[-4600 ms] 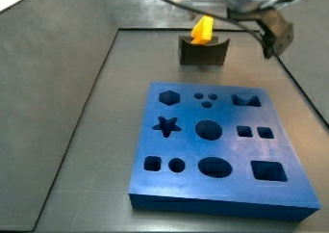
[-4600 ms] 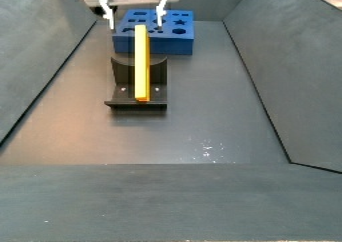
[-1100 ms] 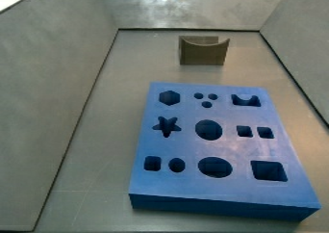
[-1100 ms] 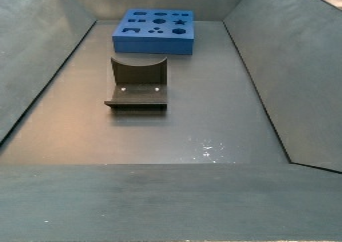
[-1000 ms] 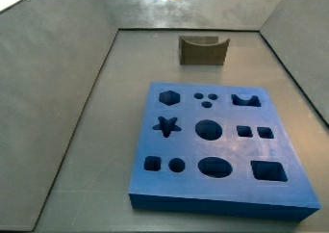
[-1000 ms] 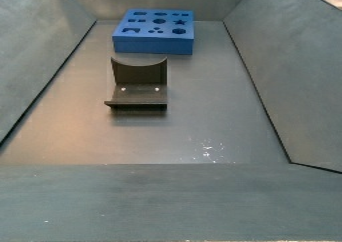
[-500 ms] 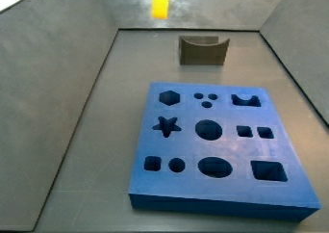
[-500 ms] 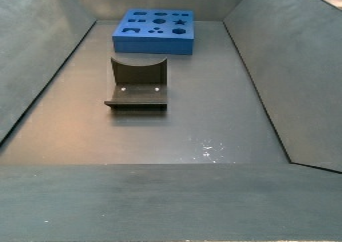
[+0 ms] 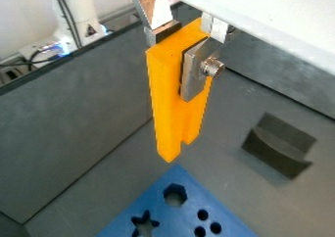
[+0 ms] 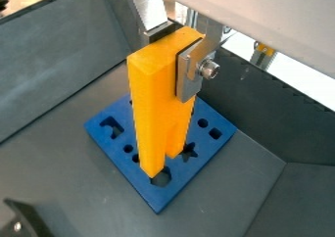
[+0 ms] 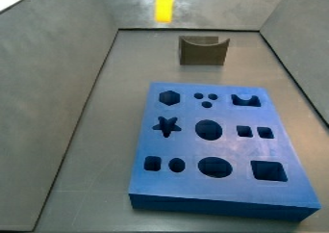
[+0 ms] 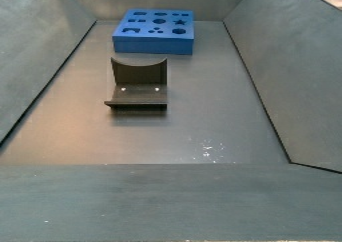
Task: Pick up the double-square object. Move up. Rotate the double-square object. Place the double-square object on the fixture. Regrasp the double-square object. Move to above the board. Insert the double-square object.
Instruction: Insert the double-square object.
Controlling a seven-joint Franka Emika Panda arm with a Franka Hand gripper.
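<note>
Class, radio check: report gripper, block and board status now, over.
Gripper shut on the block, high above the floor. Block hangs upright above the board, not inserted. Fixture empty. Nothing in the way.

A dark grey floor (image 12: 201,126) with sloping grey walls carries two things; the blue board (image 11: 218,145) lies flat on it, its cut-out holes facing up; the fixture (image 11: 202,50) stands apart at the board's 12 o'clock in a side view; the end effector (image 10: 174,47) hangs above, clear of the floor.
</note>
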